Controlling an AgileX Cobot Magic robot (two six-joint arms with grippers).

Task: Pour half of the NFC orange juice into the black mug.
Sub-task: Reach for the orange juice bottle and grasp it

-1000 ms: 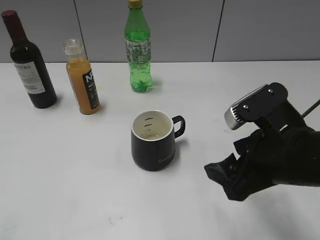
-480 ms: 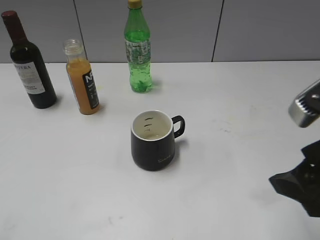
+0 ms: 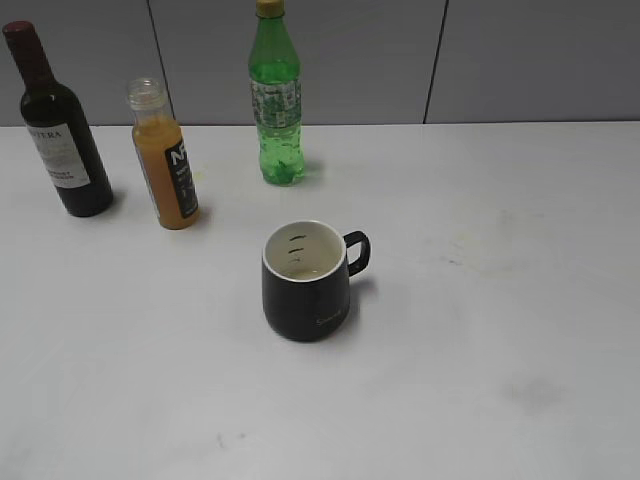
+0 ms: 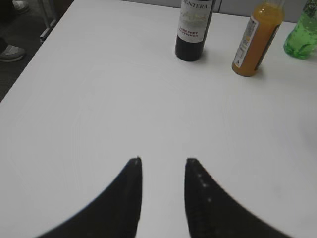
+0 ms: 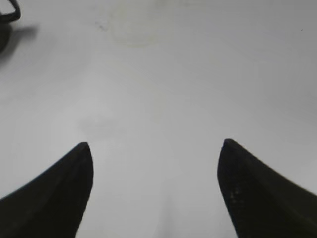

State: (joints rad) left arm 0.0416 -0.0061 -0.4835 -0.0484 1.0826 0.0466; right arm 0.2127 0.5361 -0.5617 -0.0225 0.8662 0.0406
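Note:
The NFC orange juice bottle [image 3: 166, 158] stands upright and capless at the back left of the white table, and shows in the left wrist view [image 4: 257, 39] too. The black mug [image 3: 308, 280] stands near the middle, handle to the right, a little pale liquid inside. Only its handle and a sliver of its body show in the right wrist view [image 5: 10, 12]. My left gripper [image 4: 162, 160] is open and empty over bare table, well short of the bottles. My right gripper [image 5: 154, 144] is wide open and empty over bare table, right of the mug. Neither arm shows in the exterior view.
A dark wine bottle [image 3: 58, 130] stands left of the juice, also in the left wrist view [image 4: 194, 27]. A green soda bottle [image 3: 276, 100] stands behind the mug, its edge in the left wrist view [image 4: 302, 34]. The table's left edge [image 4: 37, 47] drops to the floor.
My right arm has drawn back to the right and left the exterior view. The bottles and the mug have not moved.

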